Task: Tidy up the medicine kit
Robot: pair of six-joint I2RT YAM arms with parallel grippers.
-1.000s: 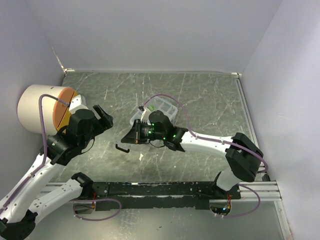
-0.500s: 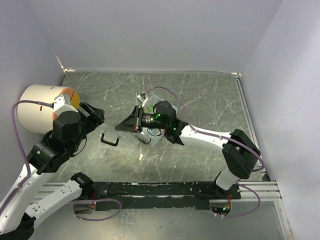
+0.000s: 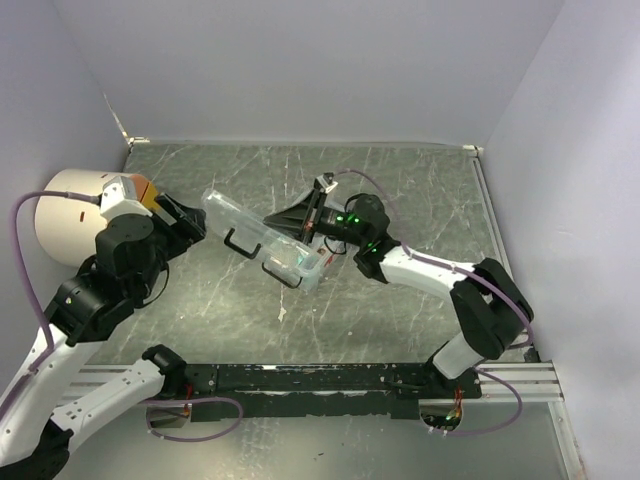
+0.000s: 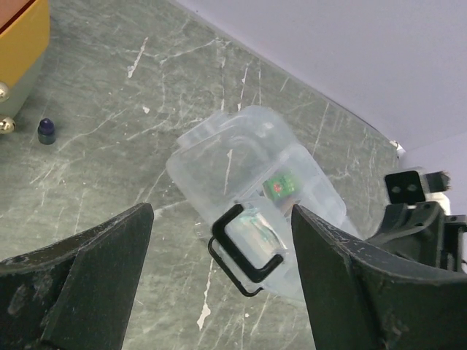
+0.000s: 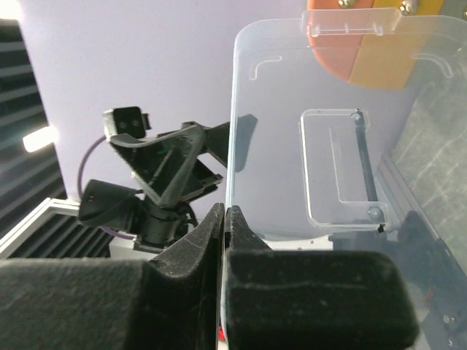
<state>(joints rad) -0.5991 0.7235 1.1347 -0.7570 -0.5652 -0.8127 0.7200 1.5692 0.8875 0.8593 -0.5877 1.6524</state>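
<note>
The medicine kit (image 3: 290, 258) is a clear case lying mid-table, with a black handle (image 3: 240, 246). Its clear lid (image 3: 232, 215) slants up toward the left arm. My right gripper (image 3: 308, 224) is shut on the lid's edge; in the right wrist view the pads (image 5: 248, 240) pinch the thin clear lid (image 5: 314, 131). My left gripper (image 3: 186, 226) stands open just left of the kit, touching nothing. In the left wrist view its gripper (image 4: 221, 219) frames the kit (image 4: 241, 157) and the handle (image 4: 244, 248). A green and red item (image 4: 281, 186) shows inside.
A big white-and-orange cylinder (image 3: 75, 212) lies at the far left, right behind the left arm. A small dark blue cap (image 4: 47, 131) sits on the table near it. Walls close the table at the back and on both sides.
My right gripper has swung up and to the right, still shut, and the clear lid now spreads out toward the left. The left arm has drawn back toward the cylinder, jaws still open.
</note>
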